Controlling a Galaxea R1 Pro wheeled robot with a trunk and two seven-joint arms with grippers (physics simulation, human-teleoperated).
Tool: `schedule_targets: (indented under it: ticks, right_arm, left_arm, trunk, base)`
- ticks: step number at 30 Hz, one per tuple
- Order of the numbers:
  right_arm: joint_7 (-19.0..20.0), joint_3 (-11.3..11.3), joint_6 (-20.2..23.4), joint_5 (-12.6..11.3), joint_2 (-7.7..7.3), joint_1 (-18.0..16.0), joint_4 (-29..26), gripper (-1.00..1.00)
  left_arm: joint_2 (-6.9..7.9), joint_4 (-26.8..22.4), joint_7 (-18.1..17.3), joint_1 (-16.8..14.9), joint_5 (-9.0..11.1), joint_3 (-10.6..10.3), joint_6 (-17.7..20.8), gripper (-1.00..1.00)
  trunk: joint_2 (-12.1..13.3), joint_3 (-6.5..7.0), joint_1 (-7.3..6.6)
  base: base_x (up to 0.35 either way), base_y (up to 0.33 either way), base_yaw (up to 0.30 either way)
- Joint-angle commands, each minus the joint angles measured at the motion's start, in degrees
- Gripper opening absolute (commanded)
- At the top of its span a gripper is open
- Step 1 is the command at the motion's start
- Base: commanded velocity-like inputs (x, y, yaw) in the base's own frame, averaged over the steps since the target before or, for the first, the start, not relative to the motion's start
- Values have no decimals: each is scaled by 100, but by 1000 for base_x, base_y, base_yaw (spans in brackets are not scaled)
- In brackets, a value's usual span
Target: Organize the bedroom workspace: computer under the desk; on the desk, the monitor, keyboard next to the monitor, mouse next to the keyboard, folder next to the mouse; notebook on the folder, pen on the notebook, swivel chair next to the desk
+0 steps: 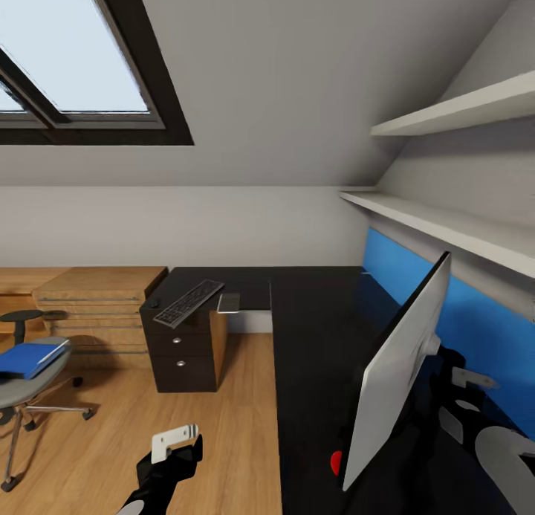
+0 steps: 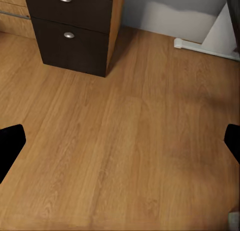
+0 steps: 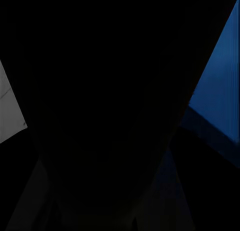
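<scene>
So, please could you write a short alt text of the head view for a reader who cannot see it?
A black L-shaped desk carries a monitor seen edge-on at the right and a keyboard overhanging its far left end. At the left, a blue folder lies on a grey swivel chair on the wooden floor.

You had the black L-shaped desk (image 1: 312,329) ahead, its drawer unit (image 1: 182,351) with round silver knobs at the far left end. The keyboard (image 1: 188,302) lay askew over that end with the small black mouse (image 1: 153,304) just beside it, while the monitor (image 1: 397,366) stood on the near right part of the desk, seen edge-on from behind, a red dot by its lower corner. The grey swivel chair (image 1: 30,381) stood well apart on the wood floor, the blue folder (image 1: 28,357) flat on its seat.
</scene>
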Motion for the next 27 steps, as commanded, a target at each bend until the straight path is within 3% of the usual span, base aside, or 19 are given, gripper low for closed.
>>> schedule_targets:
  ticks: [1, 10, 27]
  right_arm:
    - [0, 106, -55, -135, -2, -1, 14, -100]
    - [7, 114, -56, -135, -1, -1, 16, -100]
    - [8, 114, -58, -127, 13, -1, 19, -100]
  left_arm:
    - [6, -15, 44, -2, 42, -8, 15, 100]
    - [12, -13, 41, -2, 44, -2, 17, 100]
    - [-3, -12, 38, -2, 49, -10, 17, 100]
  trunk:
    - [-6, -9, 3]
    - [-6, -9, 3]
    - [-6, -9, 3]
  base:
    - [96, -270, 0]
    - [103, -227, 0]
    - [41, -8, 0]
